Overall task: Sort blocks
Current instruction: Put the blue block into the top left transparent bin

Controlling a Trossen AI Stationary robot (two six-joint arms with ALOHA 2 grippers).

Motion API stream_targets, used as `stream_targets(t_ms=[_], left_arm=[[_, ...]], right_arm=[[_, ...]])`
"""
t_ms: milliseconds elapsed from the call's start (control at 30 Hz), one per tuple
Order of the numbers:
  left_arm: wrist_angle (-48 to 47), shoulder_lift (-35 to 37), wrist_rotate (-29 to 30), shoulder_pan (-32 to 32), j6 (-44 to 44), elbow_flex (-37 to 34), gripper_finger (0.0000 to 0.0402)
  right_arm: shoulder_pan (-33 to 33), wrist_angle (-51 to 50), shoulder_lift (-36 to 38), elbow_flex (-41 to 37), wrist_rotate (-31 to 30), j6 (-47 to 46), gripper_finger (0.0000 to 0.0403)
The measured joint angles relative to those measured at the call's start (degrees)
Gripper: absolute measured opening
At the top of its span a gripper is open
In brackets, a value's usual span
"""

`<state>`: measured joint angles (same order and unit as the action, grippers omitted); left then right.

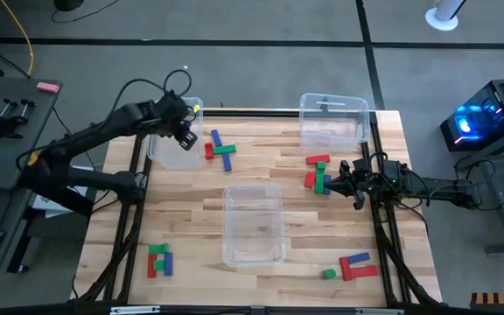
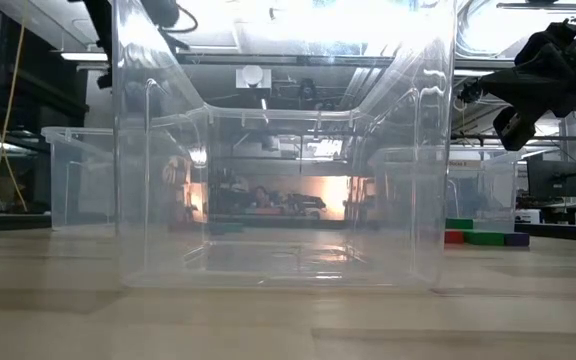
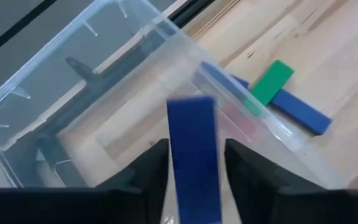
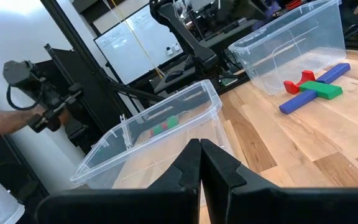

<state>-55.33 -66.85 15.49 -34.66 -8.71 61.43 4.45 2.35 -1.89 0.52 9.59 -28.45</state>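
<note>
Blue bar (image 3: 194, 155) is seen between the parted fingers of the left gripper (image 3: 194, 171), above the bin (image 3: 55, 81); whether it is gripped cannot be told. Rigid and light, it is judged best pinched across its narrow sides. Only the wrist view shows it; overhead, it is hidden.

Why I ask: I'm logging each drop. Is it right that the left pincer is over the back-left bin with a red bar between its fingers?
Not quite: the bar is blue, not red, as the left wrist view shows. The rest holds: the left pincer is over the back-left bin, bar between its fingers.
</note>
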Motion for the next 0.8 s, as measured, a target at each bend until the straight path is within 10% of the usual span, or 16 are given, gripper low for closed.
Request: stream_targets(t_ms=[500, 800], left_arm=[[9.1, 8.4, -12.6, 3.7, -20.5, 3.0, 0.0210], [30.5, 15.9, -8.0, 13.8, -35.8, 3.1, 0.0211]], right_arm=[[0.0, 0.0, 0.0, 0.0, -0.2, 0.3, 0.0001], [0.1, 25.4, -0.2, 0.0, -33.3, -21.8, 0.0001]])
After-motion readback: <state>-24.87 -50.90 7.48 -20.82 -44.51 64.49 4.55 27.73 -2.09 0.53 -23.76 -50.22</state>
